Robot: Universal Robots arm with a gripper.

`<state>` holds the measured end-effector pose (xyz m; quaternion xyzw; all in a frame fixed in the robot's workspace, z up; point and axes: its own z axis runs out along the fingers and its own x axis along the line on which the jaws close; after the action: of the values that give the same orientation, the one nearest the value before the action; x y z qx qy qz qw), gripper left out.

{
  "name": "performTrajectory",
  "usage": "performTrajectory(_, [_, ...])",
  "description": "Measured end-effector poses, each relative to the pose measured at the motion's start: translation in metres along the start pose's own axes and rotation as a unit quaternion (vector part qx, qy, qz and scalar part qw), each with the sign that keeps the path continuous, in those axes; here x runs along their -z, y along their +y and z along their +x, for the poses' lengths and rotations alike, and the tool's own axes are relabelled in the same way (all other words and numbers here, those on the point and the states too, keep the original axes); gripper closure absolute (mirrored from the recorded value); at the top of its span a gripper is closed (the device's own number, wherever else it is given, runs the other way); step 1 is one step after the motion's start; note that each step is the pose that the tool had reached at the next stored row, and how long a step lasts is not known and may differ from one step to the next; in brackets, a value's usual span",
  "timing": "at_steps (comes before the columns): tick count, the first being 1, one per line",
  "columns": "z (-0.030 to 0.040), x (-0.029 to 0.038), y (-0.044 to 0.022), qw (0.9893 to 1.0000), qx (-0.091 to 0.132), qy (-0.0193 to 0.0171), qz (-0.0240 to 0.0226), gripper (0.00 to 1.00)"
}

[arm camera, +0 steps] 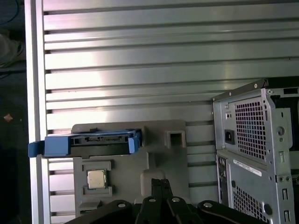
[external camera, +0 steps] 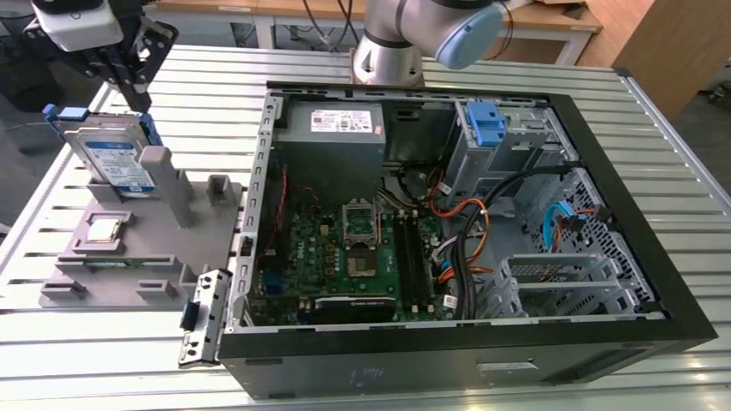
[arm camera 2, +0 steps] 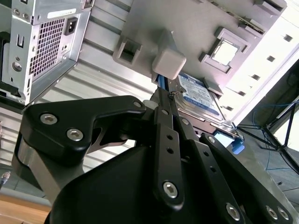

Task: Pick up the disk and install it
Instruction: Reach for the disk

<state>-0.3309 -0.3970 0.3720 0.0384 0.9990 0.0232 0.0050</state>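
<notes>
Silver-grey rectangular disk [external camera: 115, 163] with a white-and-blue label, framed in a blue plastic carrier, is being held upright on edge in a slot of the grey moulded fixture block [external camera: 211, 248]. The block is being carried by the slatted aluminium surface [external camera: 205, 77], at the exterior view's left of the open black tower computer case [external camera: 457, 342].

Black two-finger pincer [external camera: 139, 101] is being shown clenched: fingers pressed together, nothing gripped between them. It is being hovered over the fixture, just above the disk's upper edge and apart from it.

In the first wrist view the disk [arm camera: 88, 142] is being seen edge-on from above, off to one side of the pincer [arm camera: 161, 183]. In the second wrist view the pincer [arm camera 2: 163, 94] is being shown close beside the disk [arm camera 2: 198, 95]; contact cannot be told there.

Small square silver chip [external camera: 105, 229] is being seated in a square pocket of the same fixture, near the disk's foot. Tall blue plastic bracket [external camera: 485, 127] is being held in the case's drive cage.
</notes>
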Motion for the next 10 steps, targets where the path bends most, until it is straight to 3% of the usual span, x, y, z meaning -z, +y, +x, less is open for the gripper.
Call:
performTrajectory(6, [0.0063, -0.0053, 0.0036, 1.0, 0.0, 0.0001, 0.0001, 0.89])
performTrajectory(10, [0.015, -0.0078, 0.0062, 1.0, 0.0, 0.0001, 0.0001, 0.89])
